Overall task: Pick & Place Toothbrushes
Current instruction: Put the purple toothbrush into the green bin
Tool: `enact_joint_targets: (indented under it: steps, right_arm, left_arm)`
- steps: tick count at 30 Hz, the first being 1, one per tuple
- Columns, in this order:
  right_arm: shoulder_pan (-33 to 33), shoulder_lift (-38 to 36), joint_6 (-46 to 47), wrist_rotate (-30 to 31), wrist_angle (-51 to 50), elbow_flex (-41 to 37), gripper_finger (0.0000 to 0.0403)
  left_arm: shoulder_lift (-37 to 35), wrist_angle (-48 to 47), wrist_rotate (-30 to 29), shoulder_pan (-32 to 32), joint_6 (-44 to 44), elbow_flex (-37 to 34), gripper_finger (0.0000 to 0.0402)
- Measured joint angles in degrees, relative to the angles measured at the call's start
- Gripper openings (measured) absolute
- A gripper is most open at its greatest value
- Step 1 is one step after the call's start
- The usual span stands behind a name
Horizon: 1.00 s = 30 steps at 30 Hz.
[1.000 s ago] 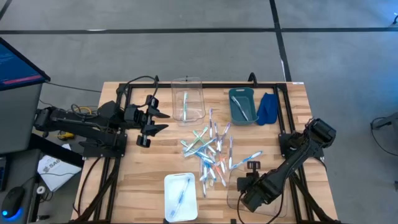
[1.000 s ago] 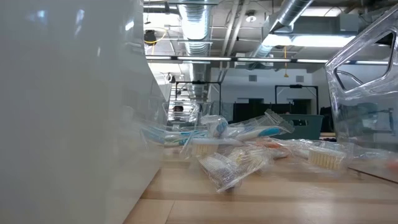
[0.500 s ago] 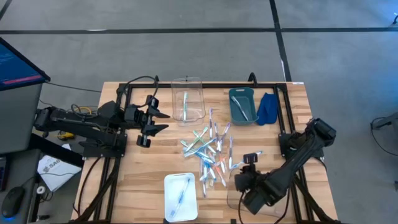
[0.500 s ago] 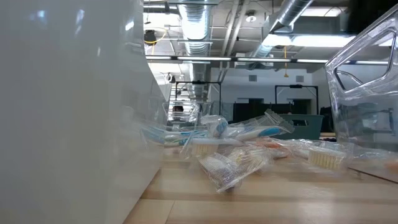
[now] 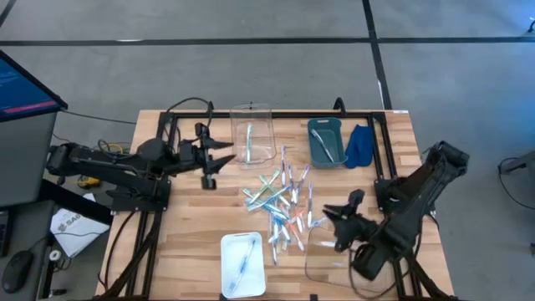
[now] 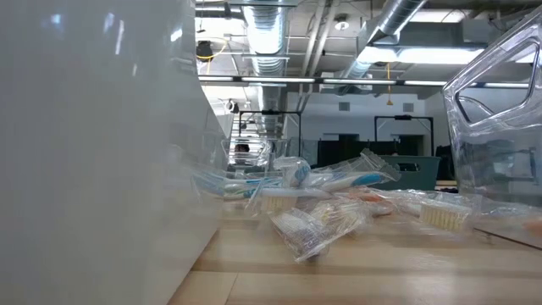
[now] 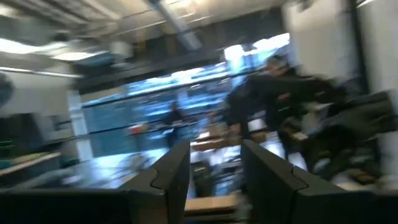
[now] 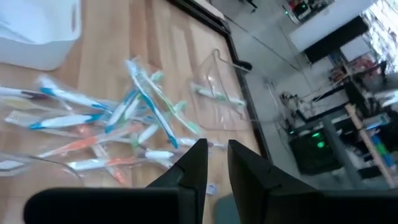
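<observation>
Toothbrushes (image 5: 284,205) loose; both jaws empty

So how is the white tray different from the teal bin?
The white rectangular plastic tray sits at the table's near edge, left of centre; the teal plastic bin sits at the far edge, right of centre. The white tray looks shallow and pale, the teal bin deeper and dark. Both hold one toothbrush.

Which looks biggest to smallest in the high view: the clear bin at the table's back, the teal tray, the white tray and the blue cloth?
1. Clear bin.
2. White tray, close behind the bin; the two look nearly alike, so that order is unsure.
3. Teal tray.
4. Blue cloth, a little smaller than the teal tray.
</observation>
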Motion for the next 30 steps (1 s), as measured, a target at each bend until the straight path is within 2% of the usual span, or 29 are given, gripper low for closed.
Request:
enact_joint_targets:
  steps: [2, 5, 12, 18, 22, 26, 30]
  right_arm:
    - [-0.12, -3.97, 1.83, 0.51, 2.19, -5.4, 0.0056]
    - [-1.45, -9.86, 0.65, 0.79, 8.99, -12.73, 0.0056]
    - [-9.47, -21.35, -13.69, 0.0, 24.91, -24.61, 0.0056]
    - [-19.62, -29.18, -26.57, -9.03, 35.58, -30.73, 0.0056]
    - [-26.07, -32.35, -33.53, -17.82, 45.96, -34.79, 0.0056]
    - [-31.23, -32.92, -33.79, -26.8, 50.92, -36.64, 0.0056]
    - [-34.65, -32.23, -29.16, -29.56, 51.16, -36.72, 0.0056]
  left_arm:
    - [1.09, 0.67, -3.49, 0.99, 2.26, 0.0, 0.0135]
    - [2.88, 2.23, -4.66, 4.5, 2.45, 0.0, 0.0135]
    - [7.49, 8.22, -3.97, 15.05, 0.27, 0.11, 0.0135]
    - [12.11, 8.24, 3.31, 22.3, -6.91, 2.02, 0.0135]
    - [15.24, 8.34, 7.39, 24.12, -9.94, 3.22, 0.0135]
    - [16.11, 8.35, 10.17, 23.85, -10.67, 3.68, 0.0135]
    - [15.99, 7.8, 10.86, 22.66, -10.64, 3.72, 0.0135]
